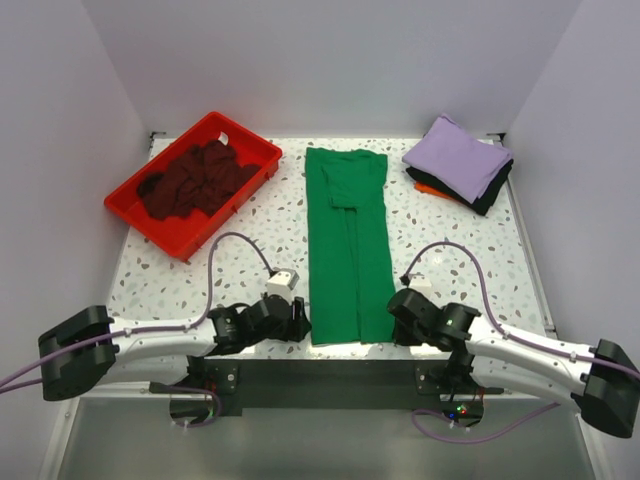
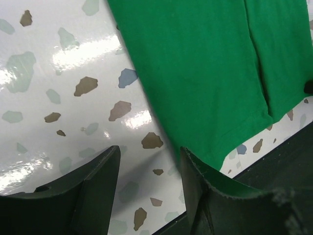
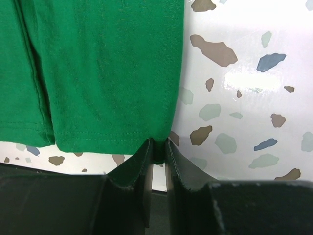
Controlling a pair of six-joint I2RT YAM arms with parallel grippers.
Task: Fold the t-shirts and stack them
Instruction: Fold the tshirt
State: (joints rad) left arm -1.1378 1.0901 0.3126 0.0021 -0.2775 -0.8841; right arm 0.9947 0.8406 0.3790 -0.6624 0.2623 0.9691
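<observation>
Plainly, the right pincer (image 3: 157, 147) is about to pinch the green t-shirt (image 3: 107, 73) at its hem corner.

Both arms lie low, reaching inward from the outer sides so that their wrists face each other. On the left arm (image 1: 150, 335) the left jaws stand apart: the two dark fingers (image 2: 93, 191) have a clear gap between them and grip nothing. The right arm (image 1: 520, 345) holds its jaws differently. The right jaws are drawn almost together, their fingers (image 3: 132, 171) about to pinch the corner hem of the green t-shirt (image 3: 107, 73) between the tips.
</observation>
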